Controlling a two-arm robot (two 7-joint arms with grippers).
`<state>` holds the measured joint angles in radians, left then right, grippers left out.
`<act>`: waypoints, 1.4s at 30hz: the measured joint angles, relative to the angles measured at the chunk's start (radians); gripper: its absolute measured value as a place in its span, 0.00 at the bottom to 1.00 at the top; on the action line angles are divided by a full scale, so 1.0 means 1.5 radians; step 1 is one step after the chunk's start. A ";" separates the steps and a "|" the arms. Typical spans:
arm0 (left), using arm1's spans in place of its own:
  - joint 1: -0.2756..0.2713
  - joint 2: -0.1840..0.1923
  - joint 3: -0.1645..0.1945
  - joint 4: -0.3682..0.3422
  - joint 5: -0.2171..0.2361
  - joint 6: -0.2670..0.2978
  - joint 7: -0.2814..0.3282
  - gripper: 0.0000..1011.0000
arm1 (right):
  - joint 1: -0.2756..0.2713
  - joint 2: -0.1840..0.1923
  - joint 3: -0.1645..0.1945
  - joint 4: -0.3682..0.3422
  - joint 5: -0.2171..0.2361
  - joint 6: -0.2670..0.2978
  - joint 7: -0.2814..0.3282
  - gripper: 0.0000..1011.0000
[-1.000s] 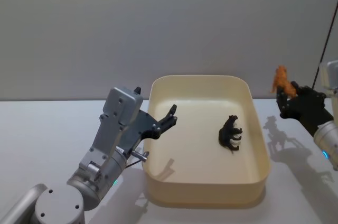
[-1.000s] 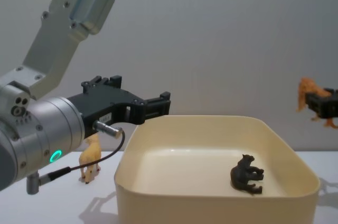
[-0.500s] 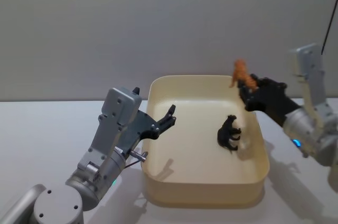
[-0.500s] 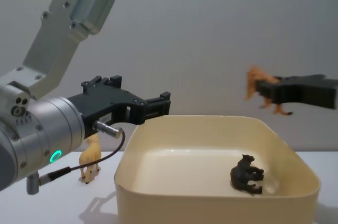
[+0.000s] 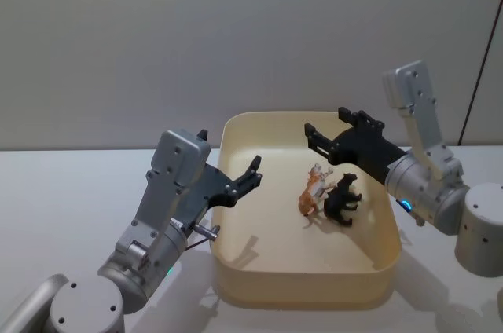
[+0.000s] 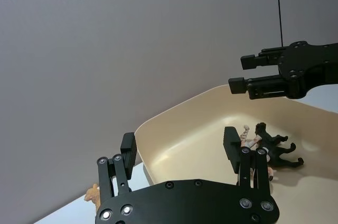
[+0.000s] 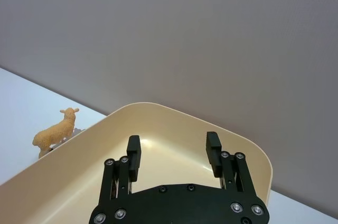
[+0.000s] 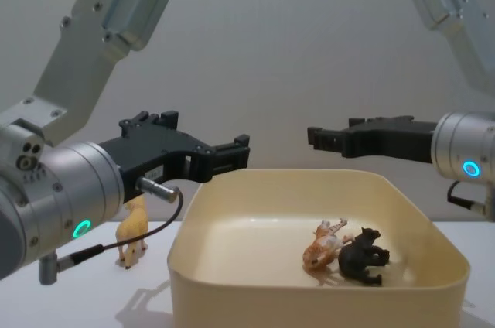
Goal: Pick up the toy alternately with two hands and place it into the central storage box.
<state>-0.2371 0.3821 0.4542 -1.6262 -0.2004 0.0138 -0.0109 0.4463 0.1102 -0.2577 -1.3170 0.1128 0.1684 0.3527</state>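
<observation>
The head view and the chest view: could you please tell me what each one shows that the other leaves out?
Head view's own: a pale grey cylindrical segment of the right arm, at the right edge. Chest view's own: a small tan animal figurine standing on the white table left of the large cream-yellow plastic tub. Shared: an orange toy animal lying beside a black toy animal in the tub, with the black left tool and right tool open above it.

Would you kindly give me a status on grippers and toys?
Right gripper open, empty, above the box. Left gripper open at its left rim. Orange toy, black toy inside; tan toy outside.
</observation>
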 joint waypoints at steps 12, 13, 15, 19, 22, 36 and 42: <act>0.000 0.000 0.000 0.000 0.000 0.000 0.000 0.99 | -0.018 0.020 0.019 -0.030 0.009 -0.001 -0.029 0.99; 0.000 0.000 0.000 0.000 0.000 0.000 0.000 0.99 | -0.020 0.023 0.021 -0.034 0.010 0.000 -0.033 0.99; 0.000 0.000 0.000 0.000 0.000 0.000 0.000 0.99 | -0.028 0.031 0.029 -0.047 0.016 0.002 -0.043 0.99; 0.000 0.000 0.000 0.000 0.000 0.000 0.000 0.99 | -0.042 0.044 0.041 -0.068 0.025 0.007 -0.059 0.99; 0.000 0.000 0.000 0.000 0.000 0.000 0.000 0.99 | -0.050 0.052 0.049 -0.082 0.031 0.010 -0.068 0.99; -0.013 -0.011 -0.006 0.010 -0.015 0.035 -0.003 0.99 | -0.070 0.071 0.066 -0.115 0.046 0.017 -0.092 0.99; -0.029 -0.024 -0.012 0.026 -0.025 0.070 0.014 0.99 | -0.074 0.074 0.070 -0.121 0.049 0.018 -0.096 0.99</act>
<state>-0.2813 0.3461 0.4360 -1.5865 -0.2382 0.1183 0.0106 0.3349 0.2213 -0.1528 -1.4979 0.1866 0.1955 0.2089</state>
